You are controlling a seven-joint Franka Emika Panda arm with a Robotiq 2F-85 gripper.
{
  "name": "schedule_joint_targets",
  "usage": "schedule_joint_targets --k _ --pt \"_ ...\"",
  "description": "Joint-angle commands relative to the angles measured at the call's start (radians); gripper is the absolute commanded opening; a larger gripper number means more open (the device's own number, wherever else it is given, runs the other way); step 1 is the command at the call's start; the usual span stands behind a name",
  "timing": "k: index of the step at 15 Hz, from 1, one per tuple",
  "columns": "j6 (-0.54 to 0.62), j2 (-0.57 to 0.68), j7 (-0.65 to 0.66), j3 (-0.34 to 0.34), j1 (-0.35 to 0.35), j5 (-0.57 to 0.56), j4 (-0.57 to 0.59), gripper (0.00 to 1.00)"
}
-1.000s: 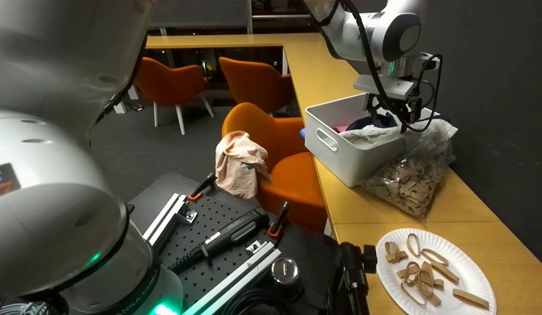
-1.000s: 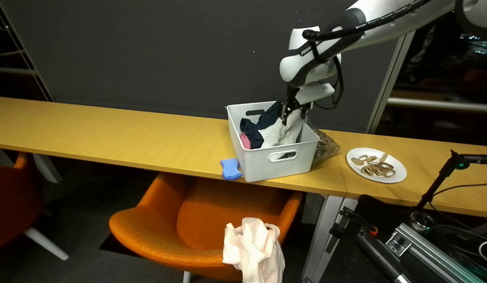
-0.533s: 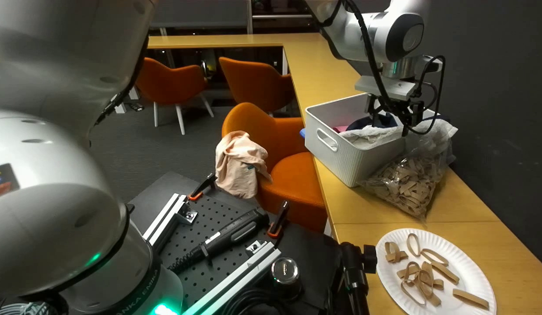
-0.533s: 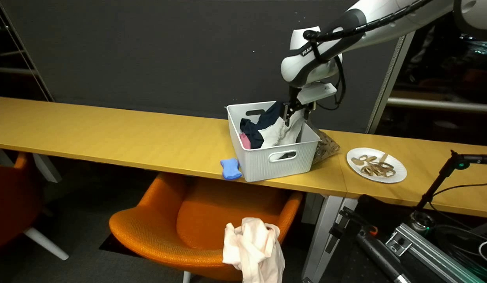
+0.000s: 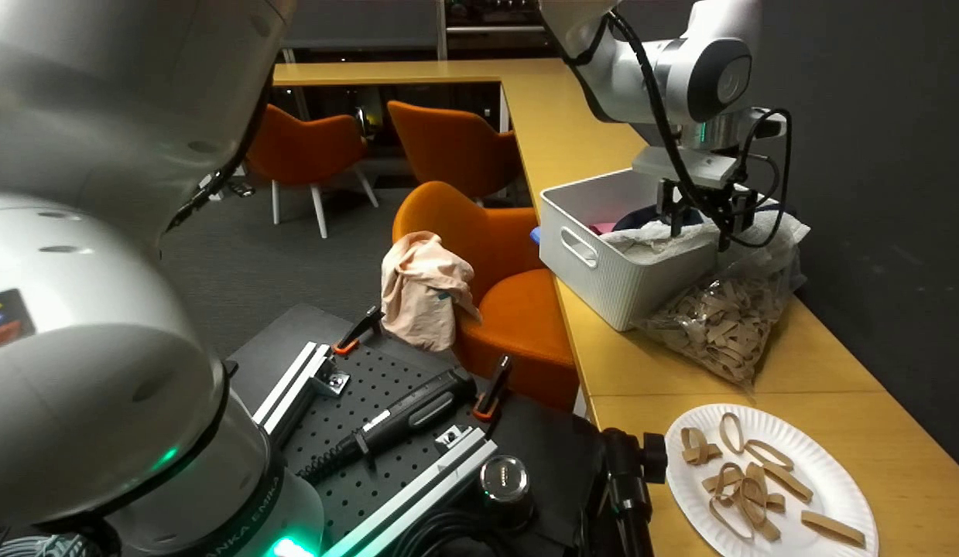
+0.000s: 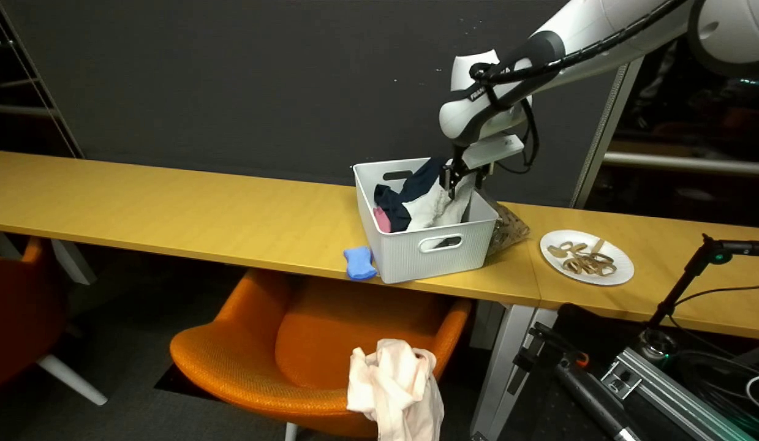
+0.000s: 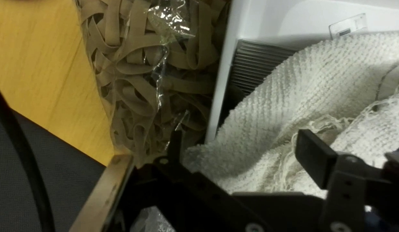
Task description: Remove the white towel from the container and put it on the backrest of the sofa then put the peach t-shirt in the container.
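wrist view: white towel (image 7: 267, 109) under the wide-spread gripper (image 7: 241, 145)

the towel lies in the white container (image 6: 404, 260), one end over its rim beside a clear bag of tan bands (image 7: 138, 87). the fingers (image 7: 315, 158) stand well apart above it; i cannot tell whether either touches. in both exterior views the peach t-shirt (image 6: 394, 392) hangs over an orange chair (image 6: 232, 355).

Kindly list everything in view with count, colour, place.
Table: one run, yellow, along wall
Container: one, white, on table
Towel: one, white, in container
Cloths: two seen, navy, pink, in container
Sponge: one, blue, beside container
Bag: one, clear, beside container
Plate: one, white, on table
Bands: many, tan, plate and bag
Chairs: three, orange, by table
T-shirt: one, peach, over chair
Tool: one, black, on board
Clamps: two, black, on board
Stand: one, black, by table
Arm: one, white, above container
Gripper: one, black, over towel
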Motion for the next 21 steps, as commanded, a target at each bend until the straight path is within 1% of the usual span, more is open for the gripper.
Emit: schedule_joint_targets --k 1,2,4,5,7,9,10,11,13,14,15,16,17,19,20,21 --pt "0.046 0.032 0.053 -0.030 0.019 -0.042 0.033 0.58" --pt "0.056 0.029 0.059 -0.031 0.022 -0.045 0.030 0.51" --pt "0.065 0.002 0.067 -0.034 0.031 -0.059 0.010 0.50" --pt "0.067 -0.013 0.070 -0.038 0.036 -0.064 -0.001 0.52" --pt "0.065 -0.034 0.074 -0.046 0.047 -0.075 -0.014 0.63" --pt "0.066 -0.044 0.081 -0.050 0.055 -0.084 -0.019 0.65" --pt "0.067 -0.049 0.080 -0.047 0.056 -0.085 -0.022 0.61" --pt "0.063 -0.049 0.082 -0.044 0.056 -0.083 -0.022 0.41" --pt "0.061 -0.041 0.085 -0.041 0.057 -0.083 -0.019 0.48" --pt "0.061 -0.037 0.085 -0.040 0.057 -0.081 -0.018 0.48" --pt "0.057 -0.029 0.085 -0.041 0.056 -0.082 -0.015 0.60" --pt "0.055 -0.025 0.085 -0.041 0.056 -0.081 -0.014 0.65" --pt "0.054 -0.020 0.085 -0.043 0.054 -0.082 -0.012 0.74" --pt "0.050 -0.011 0.084 -0.045 0.052 -0.082 -0.005 0.80" --pt "0.049 -0.006 0.083 -0.046 0.049 -0.082 -0.002 0.81" --pt "0.049 -0.004 0.083 -0.047 0.048 -0.082 -0.001 0.79"
